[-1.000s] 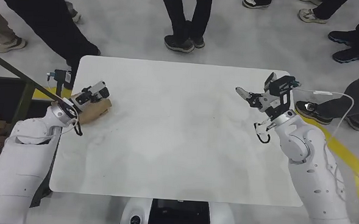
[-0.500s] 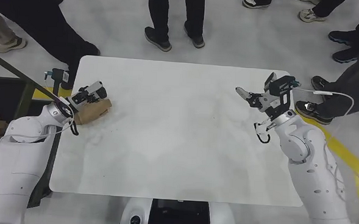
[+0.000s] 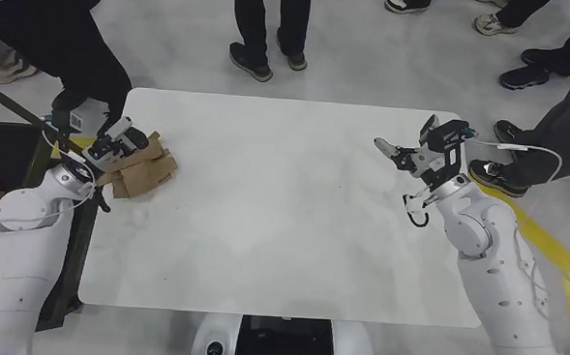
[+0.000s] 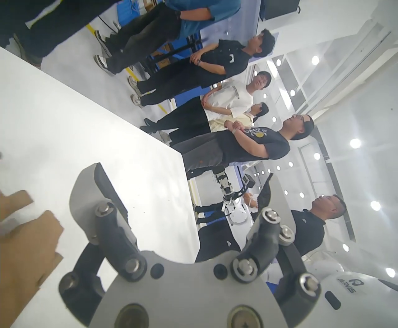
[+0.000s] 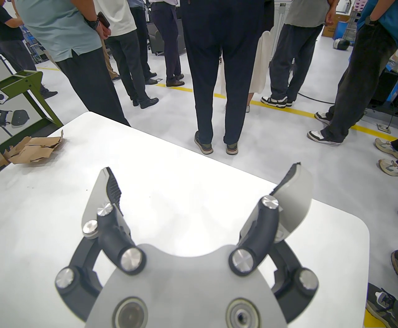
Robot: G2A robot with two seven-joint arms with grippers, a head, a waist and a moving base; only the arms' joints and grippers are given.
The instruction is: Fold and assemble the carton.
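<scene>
We found the carton (image 3: 142,172) on the table's (image 3: 281,245) far left corner.
Left gripper (image 3: 123,133) hung just beside it; right gripper (image 3: 404,151) over the far right corner.

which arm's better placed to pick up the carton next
Left. The left gripper hangs open right beside the flattened carton at the far left corner of the table, while the right gripper, also open, sits across the table near its far right edge.

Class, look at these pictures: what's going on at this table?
A two-armed robot has a carton to fold. The brown carton lies flattened and crumpled near the table's far left corner. The left gripper is right beside it, open and empty. The right gripper hangs open over the far right side, holding nothing.
</scene>
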